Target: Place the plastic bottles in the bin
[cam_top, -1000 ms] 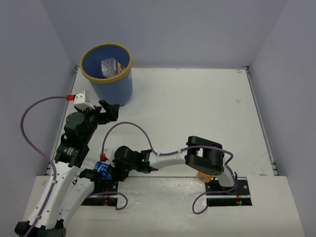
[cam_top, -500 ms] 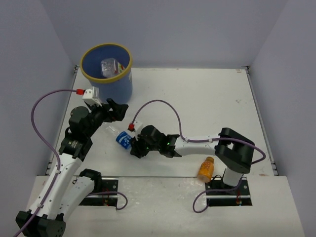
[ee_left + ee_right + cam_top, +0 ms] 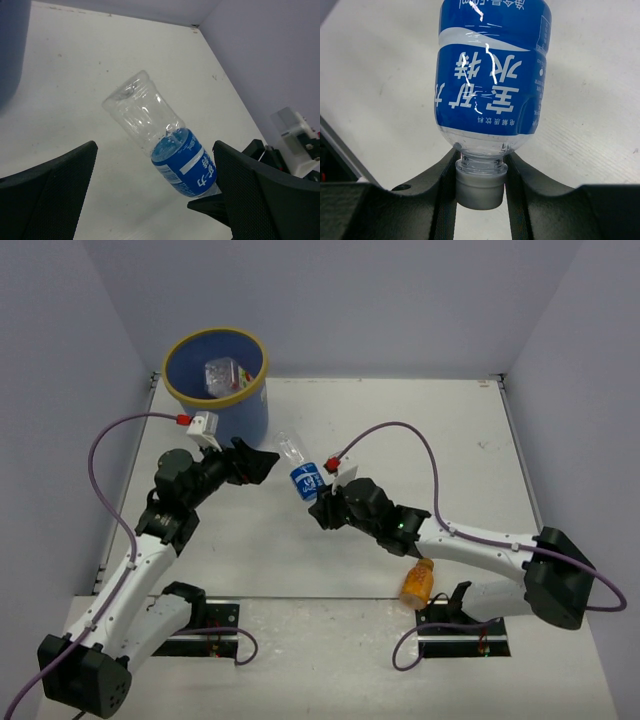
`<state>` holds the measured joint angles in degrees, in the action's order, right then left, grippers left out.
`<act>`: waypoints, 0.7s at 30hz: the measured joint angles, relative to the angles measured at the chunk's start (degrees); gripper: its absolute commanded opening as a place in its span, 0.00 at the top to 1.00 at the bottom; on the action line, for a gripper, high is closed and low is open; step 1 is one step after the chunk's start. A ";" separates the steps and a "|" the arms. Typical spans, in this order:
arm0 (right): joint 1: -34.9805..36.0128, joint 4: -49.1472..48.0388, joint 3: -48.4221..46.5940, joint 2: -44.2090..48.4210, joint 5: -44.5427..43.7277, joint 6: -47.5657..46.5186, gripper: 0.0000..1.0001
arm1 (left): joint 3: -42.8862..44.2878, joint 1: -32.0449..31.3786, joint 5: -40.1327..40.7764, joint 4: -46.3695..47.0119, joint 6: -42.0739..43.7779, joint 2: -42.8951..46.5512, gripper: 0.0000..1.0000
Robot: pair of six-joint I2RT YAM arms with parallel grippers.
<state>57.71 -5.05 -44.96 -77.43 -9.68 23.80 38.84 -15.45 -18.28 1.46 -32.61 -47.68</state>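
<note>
My right gripper [image 3: 322,504] is shut on the cap end of a clear bottle with a blue label [image 3: 299,469] and holds it above the table, its base pointing toward the bin. The grip shows in the right wrist view [image 3: 479,185], with the label [image 3: 490,85] above the fingers. My left gripper [image 3: 262,464] is open, just left of the bottle's base; the bottle [image 3: 160,137] lies ahead of its spread fingers [image 3: 50,195]. The blue bin with a yellow rim [image 3: 176,390] stands at the far left with clear bottles inside [image 3: 222,375]. An orange bottle [image 3: 416,583] lies near the right arm's base.
Purple cables [image 3: 390,430] loop over both arms. Grey walls [image 3: 350,300] close in the table [image 3: 400,410] at the back and sides. The bin's dark side fills the top left of the left wrist view [image 3: 10,45].
</note>
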 measured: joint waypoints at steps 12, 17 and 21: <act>0.52 -7.10 2.94 6.29 9.29 -1.10 0.97 | -2.34 -6.58 -3.85 11.63 -4.77 -6.14 0.00; 1.06 -9.93 4.55 6.67 12.08 -1.96 0.96 | -2.76 -8.00 -3.80 13.86 -5.64 -7.39 0.11; 1.16 -12.57 7.75 9.44 13.74 -2.71 0.93 | -2.74 -8.71 -2.36 13.85 -5.71 -7.82 0.55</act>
<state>58.87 -17.62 -37.21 -67.99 4.06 21.09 36.10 -24.16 -20.64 15.31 -38.33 -55.50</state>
